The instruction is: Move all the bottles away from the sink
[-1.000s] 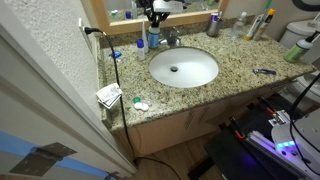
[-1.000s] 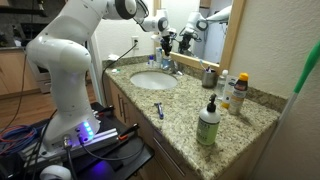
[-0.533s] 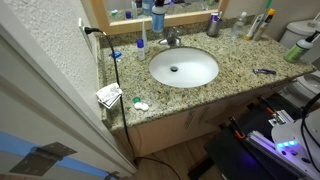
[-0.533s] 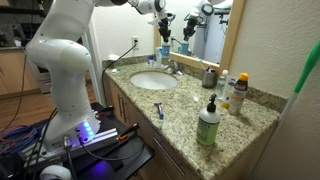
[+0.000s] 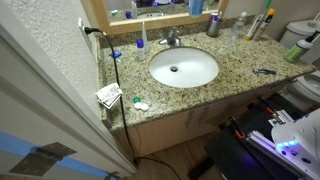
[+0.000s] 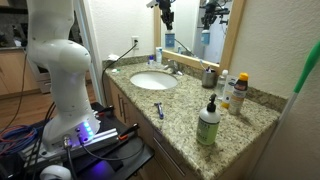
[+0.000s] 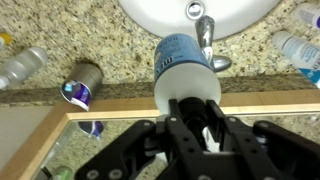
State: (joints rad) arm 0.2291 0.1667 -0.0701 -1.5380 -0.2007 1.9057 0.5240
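Observation:
My gripper [image 7: 195, 128] is shut on a white bottle with a blue label [image 7: 185, 70] and holds it high above the faucet [image 7: 205, 35] and the sink [image 7: 195, 8]. In an exterior view the gripper [image 6: 165, 14] is near the top edge with the bottle [image 6: 168, 41] hanging under it, in front of the mirror. Other bottles stand on the counter: a green pump bottle [image 6: 208, 122], two small ones [image 6: 233, 92], and a clear one. In an exterior view the sink [image 5: 183, 67] shows, but the gripper is out of frame.
A metal cup [image 7: 80, 85] stands beside the faucet against the mirror ledge. A razor [image 5: 265, 71] lies by the sink. Folded paper [image 5: 108, 95] sits at the counter edge. A small white and blue item [image 5: 140, 42] stands near the wall outlet cord.
The gripper has lifted the blue and white bottle up and sideways from beside the faucet, rising toward the top of the mirror and out of one exterior view.

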